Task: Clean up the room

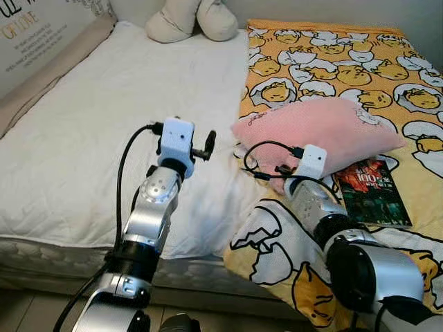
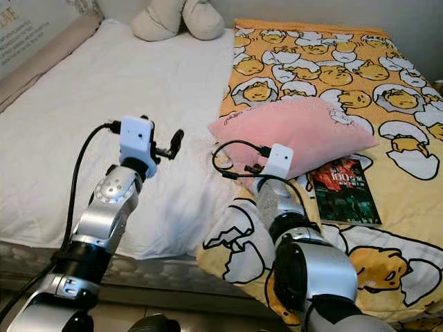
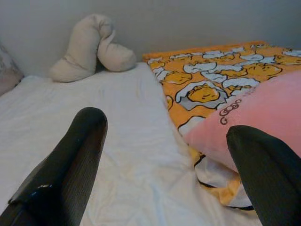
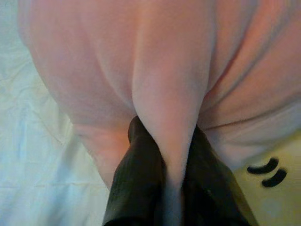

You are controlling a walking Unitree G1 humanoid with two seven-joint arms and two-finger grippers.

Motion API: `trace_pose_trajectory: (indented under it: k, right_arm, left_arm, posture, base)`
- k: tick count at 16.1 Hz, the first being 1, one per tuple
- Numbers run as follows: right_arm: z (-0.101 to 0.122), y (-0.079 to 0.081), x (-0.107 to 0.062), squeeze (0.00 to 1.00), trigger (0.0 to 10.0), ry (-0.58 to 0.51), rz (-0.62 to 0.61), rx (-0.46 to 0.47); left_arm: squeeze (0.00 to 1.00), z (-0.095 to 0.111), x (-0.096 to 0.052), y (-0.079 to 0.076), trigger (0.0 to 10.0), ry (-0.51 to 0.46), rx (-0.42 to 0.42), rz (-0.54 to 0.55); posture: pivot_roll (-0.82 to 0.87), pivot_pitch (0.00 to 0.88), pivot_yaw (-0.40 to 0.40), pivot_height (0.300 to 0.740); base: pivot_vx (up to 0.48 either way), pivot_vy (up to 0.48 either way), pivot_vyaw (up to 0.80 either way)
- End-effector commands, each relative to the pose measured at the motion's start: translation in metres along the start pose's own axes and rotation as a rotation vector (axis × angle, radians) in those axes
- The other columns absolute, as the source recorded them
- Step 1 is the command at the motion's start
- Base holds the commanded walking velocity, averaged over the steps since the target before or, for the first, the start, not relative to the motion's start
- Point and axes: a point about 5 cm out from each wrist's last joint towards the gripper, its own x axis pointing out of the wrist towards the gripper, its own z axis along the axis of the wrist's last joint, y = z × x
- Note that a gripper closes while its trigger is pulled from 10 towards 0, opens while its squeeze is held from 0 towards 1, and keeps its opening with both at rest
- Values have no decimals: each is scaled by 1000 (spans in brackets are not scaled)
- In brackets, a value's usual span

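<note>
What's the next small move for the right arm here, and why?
Probably lift the pink pillow slightly off the duvet. The right end effector is pinched shut on a fold of the pillow's near edge, so the grasp looks made. The pillow lies partly over the book, so raise before carrying. The left end effector hovers open over the white sheet.

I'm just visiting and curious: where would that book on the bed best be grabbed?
By its near short edge, coming from the bed's foot. The book lies flat on the yellow blanket, its far corner tucked against the pink pillow, which the right gripper pinches; the near edge is free.
</note>
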Motion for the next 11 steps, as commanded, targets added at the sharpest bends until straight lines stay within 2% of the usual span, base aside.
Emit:
trace_pose_trajectory:
  k: [1, 2, 4, 5, 6, 8, 10, 11]
  right_arm:
    - [-2, -11, -1, 0, 0, 6, -5, -54]
    - [1, -14, -1, 0, 0, -5, 0, -68]
    - [23, -34, -2, 0, 0, -67, 4, -140]
    - [30, -40, -3, 0, 0, -83, 0, -160]
    - [40, -50, -4, 0, 0, -109, -11, -200]
    - [66, -79, -12, 0, 0, -167, -72, -319]
    - [101, -105, -24, 0, 0, -239, -107, -419]
    - [107, -110, -27, 0, 0, -253, -116, -436]
  left_arm:
    - [0, -5, 0, -7, 10000, 25, -2, -42]
    - [0, -6, 0, -9, 10000, 32, -7, -58]
    - [0, -20, -4, -19, 10000, 107, -34, -121]
    - [0, -22, -4, -21, 10000, 111, -34, -126]
    - [0, -23, -5, -22, 10000, 110, -30, -129]
    - [0, -23, -3, -26, 10000, 110, -27, -135]
    - [0, -21, 0, -27, 10000, 104, -24, -140]
    - [0, -21, 1, -28, 10000, 104, -24, -141]
  posture:
    - [33, 0, 43, 731]
    - [31, 0, 42, 731]
    - [2, 0, 40, 731]
    - [-3, 0, 39, 731]
    - [-11, 0, 38, 731]
    - [-30, 0, 38, 731]
    - [-48, 0, 40, 731]
    - [-52, 0, 40, 731]
  base:
    - [0, 0, 0]
    - [0, 0, 0]
    - [0, 0, 0]
    - [0, 0, 0]
    - [0, 0, 0]
    - [0, 0, 0]
    - [0, 0, 0]
    - [0, 0, 0]
